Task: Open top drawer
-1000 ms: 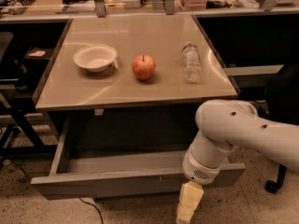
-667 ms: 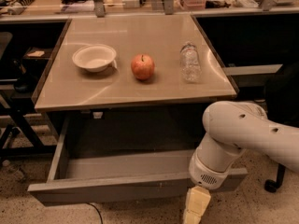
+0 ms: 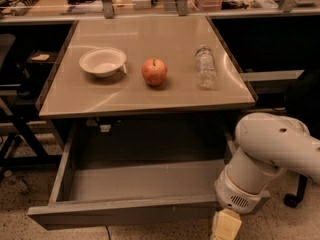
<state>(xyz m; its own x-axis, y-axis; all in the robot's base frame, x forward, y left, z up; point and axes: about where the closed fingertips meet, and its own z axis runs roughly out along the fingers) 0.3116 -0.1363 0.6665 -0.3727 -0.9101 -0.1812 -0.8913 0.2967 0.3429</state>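
The top drawer (image 3: 125, 211) is pulled far out from under the tabletop, a shallow grey box whose inside shows nothing in it. Its grey front edge runs along the bottom of the view. My gripper (image 3: 225, 226) is at the bottom right, at the right end of the drawer front, below the white wrist. Only a pale finger part shows, cut off by the frame's bottom edge. The two narrower drawer fronts are out of view.
On the beige tabletop (image 3: 150, 91) stand a white bowl (image 3: 102, 61), a red apple (image 3: 154, 72) and a lying plastic bottle (image 3: 205, 67). A cluttered shelf runs behind. A dark frame (image 3: 20, 129) stands at left, a chair wheel (image 3: 291, 200) at right.
The drawer has come further out toward the camera. My arm and gripper have moved right and down along with it.
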